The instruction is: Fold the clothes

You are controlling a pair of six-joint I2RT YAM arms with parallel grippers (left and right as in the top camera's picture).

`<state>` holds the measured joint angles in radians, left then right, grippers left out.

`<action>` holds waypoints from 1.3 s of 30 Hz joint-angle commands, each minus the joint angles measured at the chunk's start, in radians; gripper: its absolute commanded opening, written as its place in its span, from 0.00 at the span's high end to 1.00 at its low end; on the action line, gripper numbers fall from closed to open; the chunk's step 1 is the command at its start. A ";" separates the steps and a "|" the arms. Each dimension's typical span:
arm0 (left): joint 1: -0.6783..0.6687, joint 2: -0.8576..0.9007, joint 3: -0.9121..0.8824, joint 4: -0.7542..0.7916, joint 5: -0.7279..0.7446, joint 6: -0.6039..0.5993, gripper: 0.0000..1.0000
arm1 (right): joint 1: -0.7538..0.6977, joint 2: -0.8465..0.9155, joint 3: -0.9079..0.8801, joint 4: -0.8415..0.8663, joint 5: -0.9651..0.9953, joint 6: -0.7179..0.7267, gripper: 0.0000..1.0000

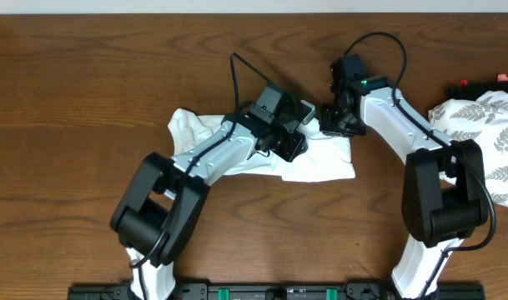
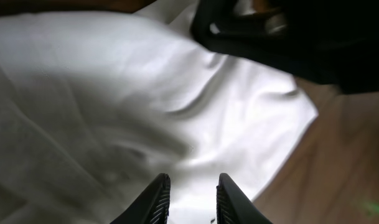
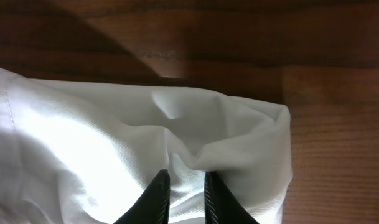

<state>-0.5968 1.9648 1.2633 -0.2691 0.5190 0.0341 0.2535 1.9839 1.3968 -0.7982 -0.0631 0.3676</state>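
The white T-shirt (image 1: 320, 162) lies crumpled in the middle of the wooden table; its chest graphic is hidden. My left gripper (image 1: 294, 140) is moving above the right half of the shirt. In the left wrist view the fingers (image 2: 192, 186) are close together with white cloth (image 2: 114, 93) between them. My right gripper (image 1: 330, 123) is at the shirt's upper right edge. In the right wrist view its fingers (image 3: 186, 186) are opening over a fold of the cloth (image 3: 114, 137). The right gripper's black body also shows in the left wrist view (image 2: 270, 31).
A white cloth with a grey leaf print (image 1: 487, 133) lies at the right edge of the table, with a small dark and red item (image 1: 466, 86) behind it. Bare wood table (image 1: 70, 125) surrounds the shirt.
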 commanded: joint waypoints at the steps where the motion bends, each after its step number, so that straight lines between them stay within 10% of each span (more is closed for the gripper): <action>1: 0.002 0.044 -0.005 0.010 -0.039 0.010 0.74 | -0.011 0.003 0.004 0.001 0.018 0.021 0.80; 24: 0.003 0.091 -0.005 -0.153 -0.105 0.006 0.74 | -0.032 0.124 0.004 0.124 0.078 0.132 0.68; 39: 0.003 0.091 -0.005 -0.172 -0.105 0.006 0.73 | -0.134 -0.118 0.029 0.049 -0.053 0.012 0.67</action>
<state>-0.5968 2.0342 1.2781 -0.4118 0.4644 0.0341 0.1158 1.9747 1.4086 -0.7280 -0.0887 0.4362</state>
